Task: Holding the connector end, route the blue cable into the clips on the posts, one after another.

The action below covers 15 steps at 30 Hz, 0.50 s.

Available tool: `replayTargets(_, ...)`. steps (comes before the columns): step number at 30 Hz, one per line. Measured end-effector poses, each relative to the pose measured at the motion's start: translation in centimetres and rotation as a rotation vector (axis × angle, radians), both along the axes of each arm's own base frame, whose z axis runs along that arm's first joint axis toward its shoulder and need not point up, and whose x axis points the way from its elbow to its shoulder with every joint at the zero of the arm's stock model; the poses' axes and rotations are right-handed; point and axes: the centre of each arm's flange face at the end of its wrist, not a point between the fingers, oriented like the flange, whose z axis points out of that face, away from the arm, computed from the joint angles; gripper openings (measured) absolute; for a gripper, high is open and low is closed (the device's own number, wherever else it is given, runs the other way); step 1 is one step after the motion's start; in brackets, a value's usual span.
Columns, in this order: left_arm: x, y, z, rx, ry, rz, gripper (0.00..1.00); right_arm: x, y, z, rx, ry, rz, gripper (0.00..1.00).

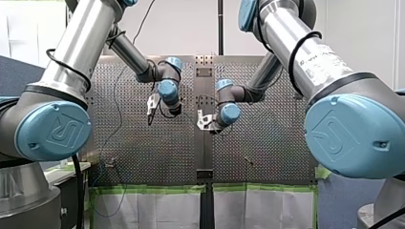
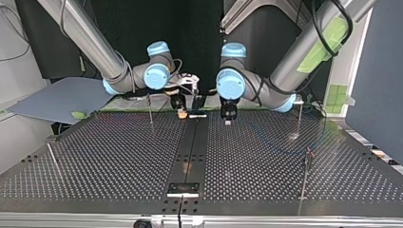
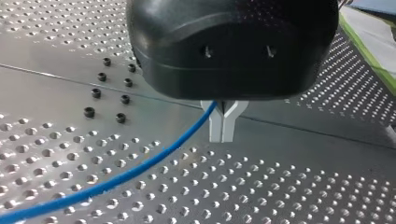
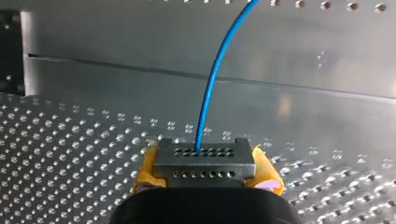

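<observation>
White fingers (image 3: pixel 215 130) of my left gripper (image 3: pixel 222 139) are pressed narrow, tips together, and the blue cable (image 3: pixel 154 158) comes out of the fork between them and runs off low over the table (image 3: pixel 289 186). At my right gripper (image 4: pixel 205 172) the yellow pads (image 4: pixel 268 177) are clamped on the grey connector (image 4: pixel 204 163), one on each side of it, and the cable leaves the block's holed face and rises ahead across the plain metal strip. The connector end is thus in hand, as the task asks, with my left gripper pinching the cable further along. In the top view both grippers hang close over the table's far edge near its middle strip, my right one (image 2: pixel 180 111) at the view's left and my left one (image 2: pixel 228 116) just beside it at the right. Four thin posts show there: one (image 2: pixel 149 108) near my right gripper, one (image 2: pixel 300 116) off at the far right, one (image 2: pixel 305 178) nearer the camera at the right, and one (image 2: pixel 51 154) well apart at the left. The clips on them are too small to read, and the cable itself is hard to trace in that view. As far as I can judge, no post has the cable in its clip, so the grasp looks done and all of the routing, clip after clip, is left.
</observation>
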Motion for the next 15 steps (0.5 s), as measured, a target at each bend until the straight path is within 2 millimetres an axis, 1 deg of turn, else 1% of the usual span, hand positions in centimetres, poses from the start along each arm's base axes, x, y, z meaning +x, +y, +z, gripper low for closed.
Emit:
replayTargets(9,-0.5,-0.3,-1.8,0.0,0.0,-0.012,0.0,-1.2,1.0,-2.5,0.007,-0.013,-0.008,0.0)
replayTargets(15,-0.9,-1.4,-4.8,0.026,0.031,-0.034,0.0,-2.0,1.9,-4.1,0.015,-0.024,-0.013,0.0)
